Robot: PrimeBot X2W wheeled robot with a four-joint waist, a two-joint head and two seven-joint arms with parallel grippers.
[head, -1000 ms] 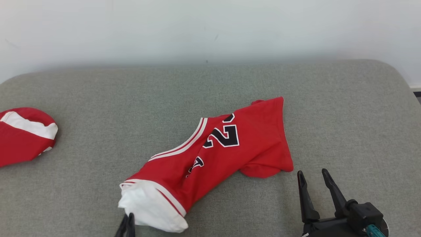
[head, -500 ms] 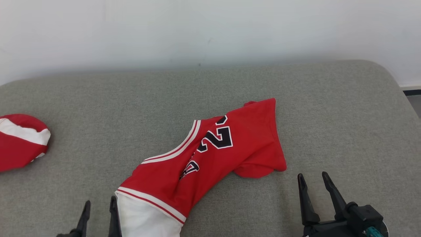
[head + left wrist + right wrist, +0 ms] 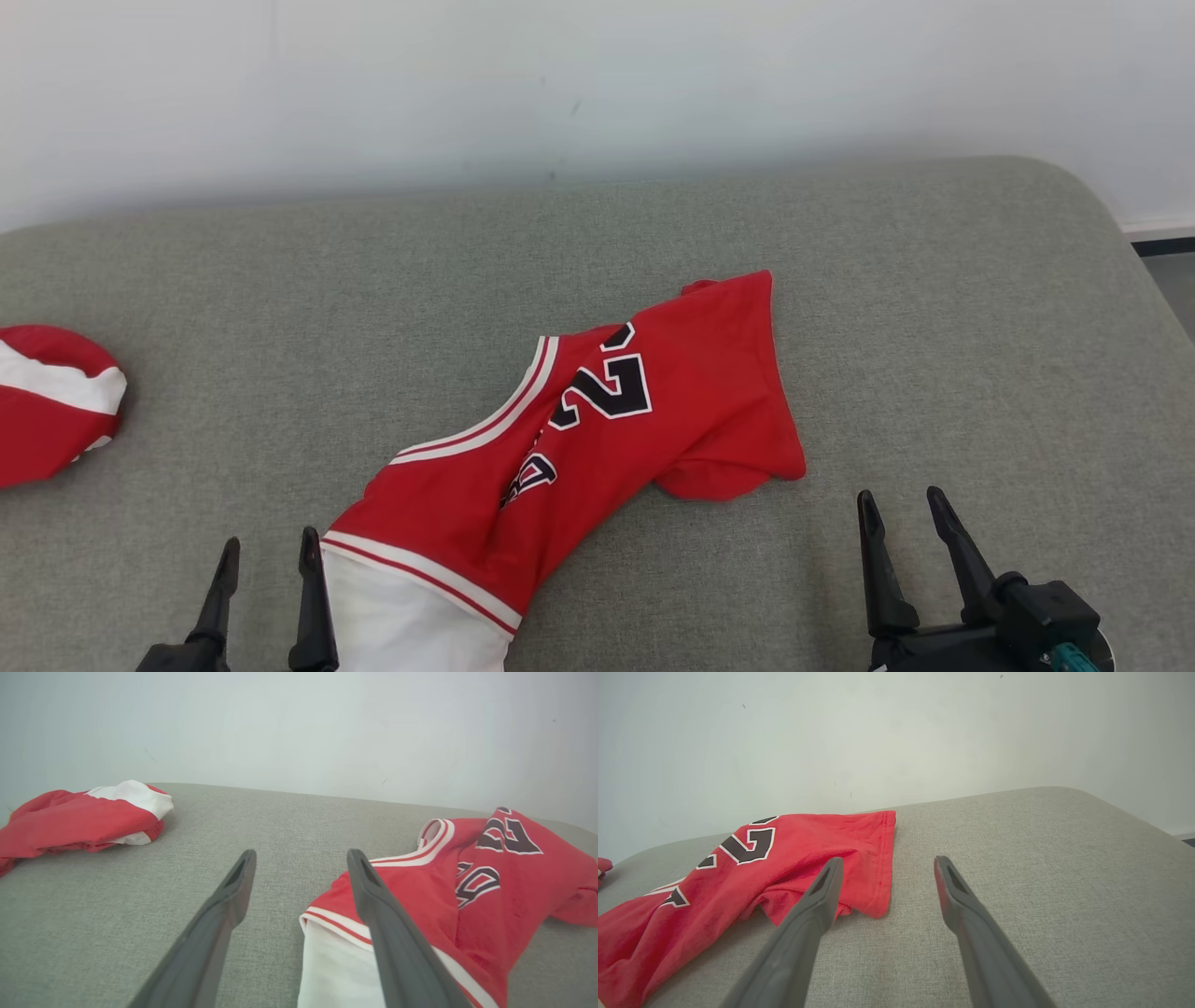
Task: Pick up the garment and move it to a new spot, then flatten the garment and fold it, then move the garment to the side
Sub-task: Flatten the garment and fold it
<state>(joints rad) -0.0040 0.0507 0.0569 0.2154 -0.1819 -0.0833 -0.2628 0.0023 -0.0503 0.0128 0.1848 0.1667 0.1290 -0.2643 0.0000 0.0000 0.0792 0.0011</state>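
Lying on one grey cushion (image 3: 934, 327): two red garments, jersey (image 3: 653, 420) and bundle (image 3: 42, 429); left gripper (image 3: 269, 538) and right gripper (image 3: 900, 493) both spread, empty.

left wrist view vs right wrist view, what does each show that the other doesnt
Left wrist view: the open left end effector beside the red jersey's white end, plus a clear look at the second red-and-white garment. Right wrist view: the open right end effector, the jersey's hem and the cushion's rounded corner. Both: the jersey's black number, grey cushion, pale wall.
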